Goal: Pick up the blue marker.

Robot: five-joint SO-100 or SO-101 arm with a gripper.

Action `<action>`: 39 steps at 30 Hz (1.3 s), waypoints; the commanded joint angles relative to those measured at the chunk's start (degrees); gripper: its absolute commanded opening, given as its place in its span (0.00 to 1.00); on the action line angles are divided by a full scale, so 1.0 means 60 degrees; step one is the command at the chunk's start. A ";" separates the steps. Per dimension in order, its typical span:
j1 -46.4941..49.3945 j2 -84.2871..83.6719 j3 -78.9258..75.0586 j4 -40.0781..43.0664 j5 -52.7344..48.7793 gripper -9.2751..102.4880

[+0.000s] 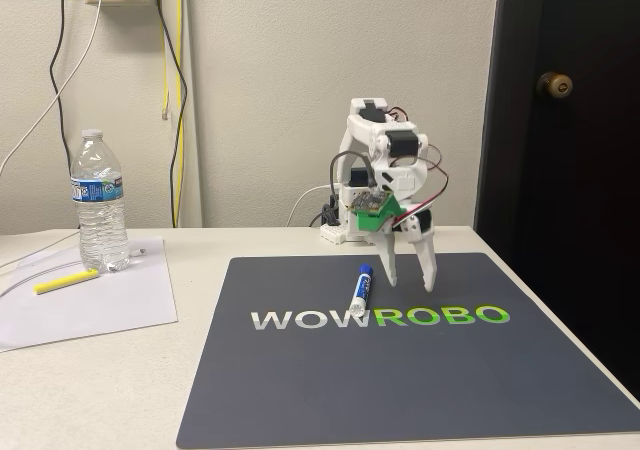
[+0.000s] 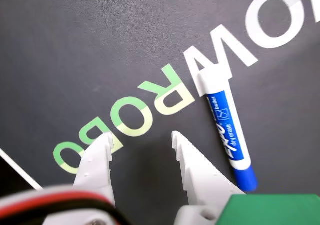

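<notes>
The white arm (image 1: 385,165) stands at the far edge of the dark mat (image 1: 400,370), folded over on itself so that its wrist tips down and the gripper (image 1: 409,280) points at the mat surface, with red and black wires looping off its upper joints and a green part at the wrist. Its two white fingers are spread wide apart with nothing between them, their tips near or at the mat; contact cannot be made out. In the wrist view the gripper (image 2: 142,139) shows as two tapered fingers (image 2: 197,170) rising from the bottom edge over the green letters of the mat's printed logo. The blue marker (image 1: 360,290) lies flat on the mat just beside the gripper, on its left in the fixed view, its blue tip toward the arm and its other end over the "WOWROBO" lettering (image 1: 380,317). In the wrist view the marker (image 2: 227,127) lies to the right of the right-hand finger, outside the gap, close to that finger but not touching it. Nothing lies between marker and fingers. Well off to the left in the fixed view, a clear water bottle (image 1: 99,202) stands on a sheet of white paper (image 1: 90,305), with a yellow highlighter (image 1: 66,281) lying beside it. A dark door (image 1: 565,120) with a round knob stands at the right.
</notes>
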 commanded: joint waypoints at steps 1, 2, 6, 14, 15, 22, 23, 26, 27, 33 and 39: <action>0.0337 0.0981 -0.0117 0.0381 -0.0615 0.34; 0.0483 0.1113 -0.0117 0.0513 -0.0879 0.34; 0.1084 0.1406 -0.0117 0.0850 -0.1919 0.34; 0.1934 0.1025 -0.0088 0.0571 -0.3281 0.34; 0.2021 0.0967 -0.0088 0.0557 -0.3457 0.34; 0.2681 0.0688 0.0161 0.0513 -0.4966 0.34; 0.2769 0.0718 0.0322 0.0396 -0.5142 0.34; 0.2915 0.0820 0.0952 -0.0103 -0.5420 0.34; 0.2944 0.0850 0.1187 -0.0278 -0.5479 0.34; 0.2900 0.1479 0.3003 -0.1567 -0.5420 0.34; 0.2710 0.1655 0.3501 -0.1641 -0.5142 0.34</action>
